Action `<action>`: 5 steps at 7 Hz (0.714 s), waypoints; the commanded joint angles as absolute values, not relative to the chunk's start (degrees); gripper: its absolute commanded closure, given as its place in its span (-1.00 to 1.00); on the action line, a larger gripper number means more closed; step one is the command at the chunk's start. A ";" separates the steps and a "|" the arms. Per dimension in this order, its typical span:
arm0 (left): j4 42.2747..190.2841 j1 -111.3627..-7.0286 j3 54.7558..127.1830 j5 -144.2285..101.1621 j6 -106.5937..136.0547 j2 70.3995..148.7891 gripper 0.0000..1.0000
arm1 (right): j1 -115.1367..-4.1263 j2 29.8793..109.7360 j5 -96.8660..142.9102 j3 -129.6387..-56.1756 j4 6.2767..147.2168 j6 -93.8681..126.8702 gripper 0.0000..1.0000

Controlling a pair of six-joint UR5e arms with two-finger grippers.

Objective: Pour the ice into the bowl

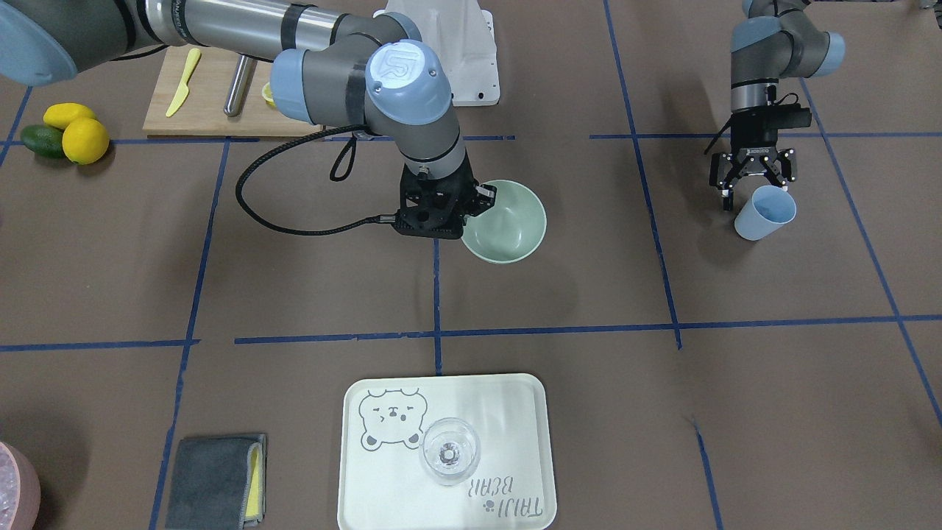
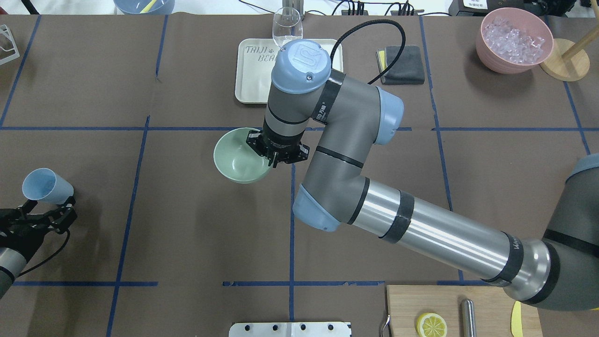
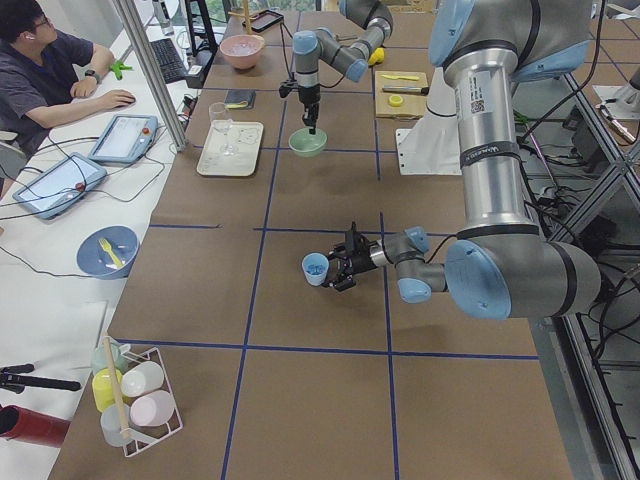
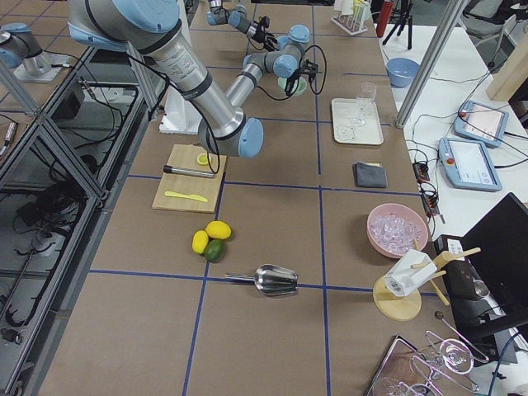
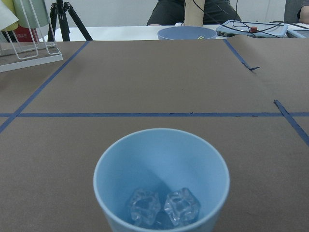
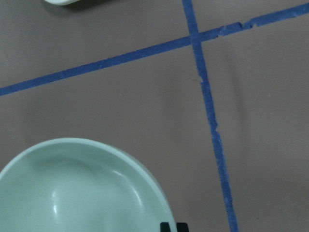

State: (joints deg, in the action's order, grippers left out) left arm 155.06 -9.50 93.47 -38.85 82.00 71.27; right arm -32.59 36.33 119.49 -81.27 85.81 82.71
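The pale green bowl (image 1: pixel 508 222) is held up above the table's middle and looks empty. It also shows in the overhead view (image 2: pixel 238 161) and the right wrist view (image 6: pixel 77 193). My right gripper (image 1: pixel 482 200) is shut on its rim on the right side, one finger inside and one outside. My left gripper (image 1: pixel 754 193) is open beside a light blue cup (image 1: pixel 765 212), which stands on the table, far from the bowl. A few clear ice cubes (image 5: pixel 164 208) lie in the cup's bottom (image 5: pixel 161 179).
A cream tray (image 1: pixel 515 397) with a clear glass (image 1: pixel 449 450) and a grey cloth (image 1: pixel 213 480) lie beyond the bowl. A pink container of whitish pieces (image 2: pixel 514 40) stands at the far right. A cutting board (image 1: pixel 213 103), lemons (image 1: pixel 82 136) and a metal scoop (image 4: pixel 272 280) are on the right.
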 commanded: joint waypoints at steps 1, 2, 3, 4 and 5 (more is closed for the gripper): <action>156.52 -10.10 91.86 -38.85 81.65 71.37 -1.00 | -31.47 34.28 119.18 -78.05 85.69 82.79 1.00; 157.49 -10.80 90.63 -38.85 81.65 71.54 -1.00 | -30.42 34.28 117.61 -78.05 85.69 82.88 1.00; 157.50 -11.25 90.44 -38.93 81.65 71.63 -1.00 | -29.80 34.28 117.25 -77.96 85.69 82.88 1.00; 157.50 -11.51 90.44 -38.94 81.65 71.80 -1.00 | -29.19 34.36 117.16 -77.96 85.69 82.88 1.00; 157.50 -12.12 90.44 -39.11 80.69 72.07 -1.00 | -28.40 34.28 116.46 -77.78 85.61 82.79 1.00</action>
